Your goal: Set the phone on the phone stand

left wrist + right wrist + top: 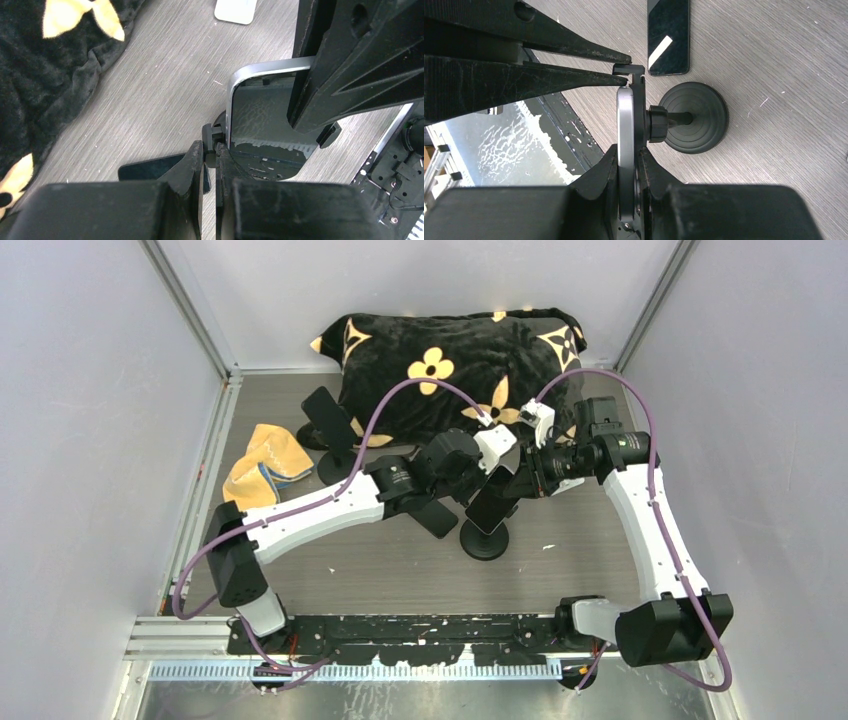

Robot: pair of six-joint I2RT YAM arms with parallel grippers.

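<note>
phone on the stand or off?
On. In the right wrist view the phone sits flat against the stand cradle, right gripper shut around both; left gripper pinches the top clip.

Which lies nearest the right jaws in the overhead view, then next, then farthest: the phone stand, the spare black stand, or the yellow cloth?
1. phone stand, centre of the table, just below the jaws.
2. spare black stand, back left, beside the blanket.
3. yellow cloth, far left edge.
</note>
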